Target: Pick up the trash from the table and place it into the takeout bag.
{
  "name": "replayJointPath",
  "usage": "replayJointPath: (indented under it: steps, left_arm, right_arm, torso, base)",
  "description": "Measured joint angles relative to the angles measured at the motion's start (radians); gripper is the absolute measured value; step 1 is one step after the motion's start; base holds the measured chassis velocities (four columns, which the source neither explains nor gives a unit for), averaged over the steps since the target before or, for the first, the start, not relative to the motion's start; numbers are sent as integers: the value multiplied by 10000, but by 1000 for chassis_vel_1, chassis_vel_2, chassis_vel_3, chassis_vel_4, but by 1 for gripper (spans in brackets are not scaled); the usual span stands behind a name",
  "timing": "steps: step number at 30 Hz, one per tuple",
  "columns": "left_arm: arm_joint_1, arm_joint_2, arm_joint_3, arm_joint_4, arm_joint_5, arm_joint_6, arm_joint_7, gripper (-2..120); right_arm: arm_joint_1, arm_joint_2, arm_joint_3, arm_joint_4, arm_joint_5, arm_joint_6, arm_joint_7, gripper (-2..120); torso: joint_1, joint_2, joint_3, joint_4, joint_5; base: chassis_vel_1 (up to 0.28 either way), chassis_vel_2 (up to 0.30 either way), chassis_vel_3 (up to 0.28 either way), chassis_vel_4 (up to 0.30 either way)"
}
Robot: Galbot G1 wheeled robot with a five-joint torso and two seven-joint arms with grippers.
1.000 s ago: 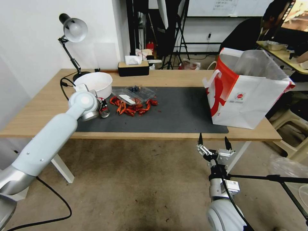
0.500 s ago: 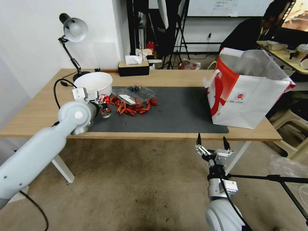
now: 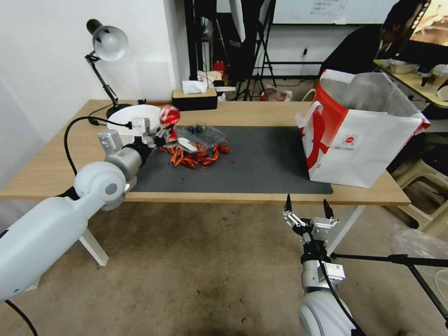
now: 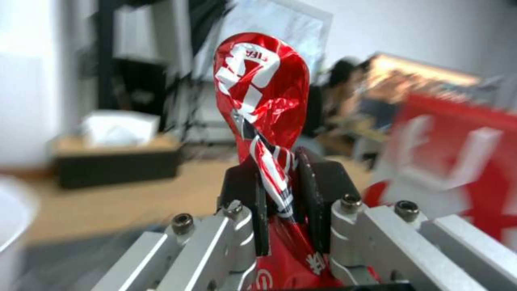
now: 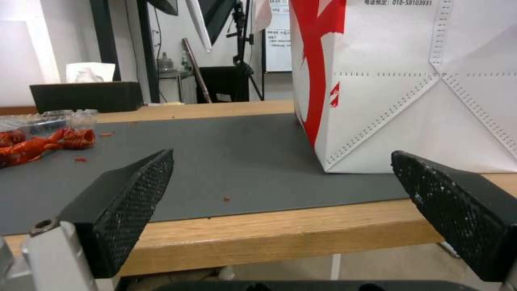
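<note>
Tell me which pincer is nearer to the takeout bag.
Right. The right pincer hangs open in front of the table edge, just before the bag. The left pincer holds a crushed red can beside the white bowl.

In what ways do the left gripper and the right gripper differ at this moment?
The left gripper is shut on the crushed red can; the right gripper is open and holds nothing. The left one is raised above the table, beside the white bowl; the right one sits in front of the table's front edge. Both have black fingers.
</note>
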Motion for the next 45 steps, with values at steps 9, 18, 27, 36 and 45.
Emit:
replayJointPath:
  steps: [9,18,27,36,45]
  left_arm:
    - [-1768,-469,1399,589,-292,-740,1206,12]
    - [-4509,-1641,3867,1772,-679,-901,1397,12]
    - [-6425,-3311,5274,3036,-959,-901,1313,12]
    - [-8268,-5570,6314,4432,-1187,-896,1273,12]
    - [-8991,-7164,7048,5892,-1202,-892,1261,12]
  right_arm:
    - [-20,-3,61,18,-6,5,1,100]
    - [-7,18,197,14,12,12,32,100]
    - [-44,69,351,-22,58,39,64,100]
    - [-62,220,352,-124,50,109,71,100]
    - [-18,256,321,-166,38,127,68,100]
  torso:
    - [0,1,0,-1,1]
    - [3,1,1,-2,4]
    - [3,1,1,1,2]
    - [2,1,0,-1,3]
    - [1,0,0,1,1]
  base:
    - [0,0,0,0]
    - [0,0,0,0]
    - [0,0,0,0]
    - [0,0,0,0]
    - [0,0,0,0]
